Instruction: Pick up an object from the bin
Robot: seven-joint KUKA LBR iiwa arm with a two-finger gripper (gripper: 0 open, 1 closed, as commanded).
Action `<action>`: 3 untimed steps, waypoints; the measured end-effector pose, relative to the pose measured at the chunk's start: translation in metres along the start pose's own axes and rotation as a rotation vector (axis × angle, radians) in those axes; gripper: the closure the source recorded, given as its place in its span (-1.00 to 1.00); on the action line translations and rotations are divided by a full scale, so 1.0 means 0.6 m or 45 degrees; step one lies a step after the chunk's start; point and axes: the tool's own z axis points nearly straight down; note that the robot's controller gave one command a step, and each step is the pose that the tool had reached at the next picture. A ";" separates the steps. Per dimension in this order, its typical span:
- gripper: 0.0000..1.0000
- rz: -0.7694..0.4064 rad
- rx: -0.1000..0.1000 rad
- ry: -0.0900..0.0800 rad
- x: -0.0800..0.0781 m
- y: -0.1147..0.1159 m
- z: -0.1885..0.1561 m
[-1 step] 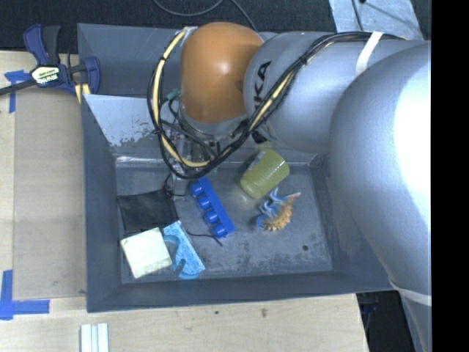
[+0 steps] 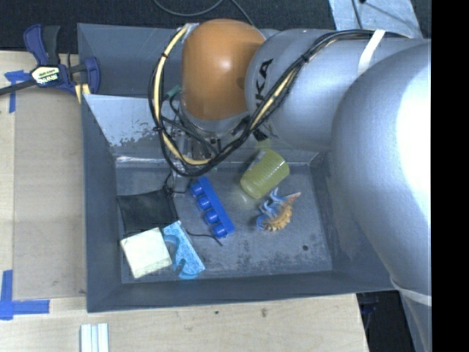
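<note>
Grey bin (image 2: 99, 196): tool (image 2: 189, 169) mostly hidden under orange cover (image 2: 212, 64), open/closed can't tell; blue block (image 2: 212, 209) nr it.

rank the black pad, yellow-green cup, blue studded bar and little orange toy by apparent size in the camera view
1. black pad
2. yellow-green cup
3. blue studded bar
4. orange toy, smallest

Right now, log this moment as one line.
end effector: over bin far side, beside blue studded bar | nearby: yellow-green cup, orange-blue toy | grasp: cannot tell
</note>
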 end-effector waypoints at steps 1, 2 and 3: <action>-1.00 -0.055 -0.001 -0.004 0.012 -0.007 0.013; -1.00 -0.271 -0.001 -0.005 0.017 -0.013 0.079; -1.00 -0.216 -0.001 -0.005 0.028 -0.016 0.121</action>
